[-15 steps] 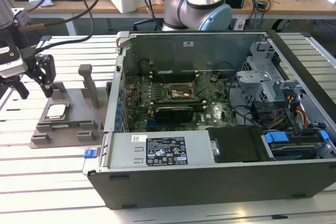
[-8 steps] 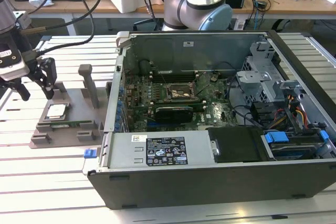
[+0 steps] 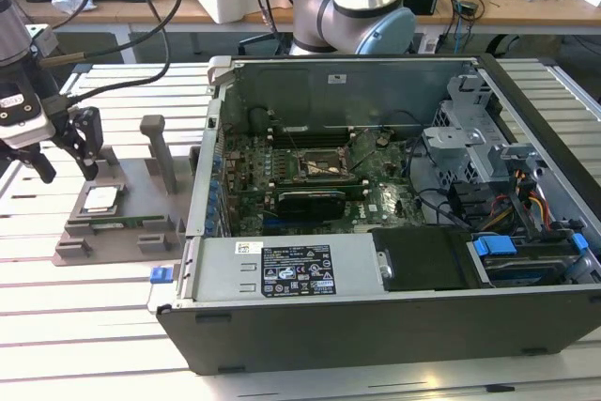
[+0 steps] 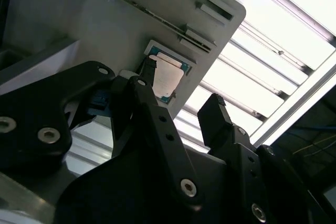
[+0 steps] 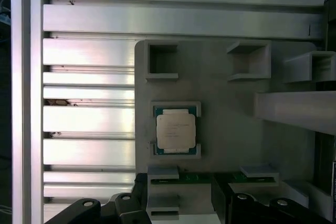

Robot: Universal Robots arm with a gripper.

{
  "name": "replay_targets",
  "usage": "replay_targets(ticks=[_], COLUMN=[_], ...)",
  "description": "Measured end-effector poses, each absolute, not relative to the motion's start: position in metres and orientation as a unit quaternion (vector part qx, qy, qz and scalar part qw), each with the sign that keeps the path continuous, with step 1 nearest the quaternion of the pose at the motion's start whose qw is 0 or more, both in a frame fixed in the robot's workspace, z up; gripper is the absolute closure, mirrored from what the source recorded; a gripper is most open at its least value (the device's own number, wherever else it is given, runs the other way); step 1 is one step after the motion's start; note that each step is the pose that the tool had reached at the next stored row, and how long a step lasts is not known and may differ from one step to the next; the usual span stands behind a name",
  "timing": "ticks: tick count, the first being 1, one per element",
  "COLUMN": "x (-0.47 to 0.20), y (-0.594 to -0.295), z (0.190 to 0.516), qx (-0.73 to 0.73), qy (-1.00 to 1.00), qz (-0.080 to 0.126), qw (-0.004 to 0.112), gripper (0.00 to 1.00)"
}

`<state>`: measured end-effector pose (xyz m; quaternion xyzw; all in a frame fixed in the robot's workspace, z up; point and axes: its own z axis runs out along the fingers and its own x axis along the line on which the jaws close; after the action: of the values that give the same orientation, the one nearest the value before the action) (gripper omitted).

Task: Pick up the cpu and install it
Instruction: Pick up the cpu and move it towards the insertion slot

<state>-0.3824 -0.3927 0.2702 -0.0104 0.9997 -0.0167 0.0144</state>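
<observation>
Black jaws hang spread apart and empty just above the chip (image 5: pixel 176 131), which lies flat in its grey holder (image 5: pixel 231 140) on the desk (image 5: pixel 89 119), not yet touched.

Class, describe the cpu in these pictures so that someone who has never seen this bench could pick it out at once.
Start at the open computer case; on the exterior view's left of it lies a grey holder plate. The cpu lies flat in a framed recess on that plate. It is the only silvery square there, unlike the thin green memory stick beside it.
</observation>
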Motion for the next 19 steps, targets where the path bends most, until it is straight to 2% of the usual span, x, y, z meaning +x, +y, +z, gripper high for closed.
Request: replay_targets(ticks=[19], x=[-0.382], y=[-0.393], z=[0.249], qx=[-0.010], qy=[1.000], qz=[-0.017], qw=[0.014], gripper=[0.40])
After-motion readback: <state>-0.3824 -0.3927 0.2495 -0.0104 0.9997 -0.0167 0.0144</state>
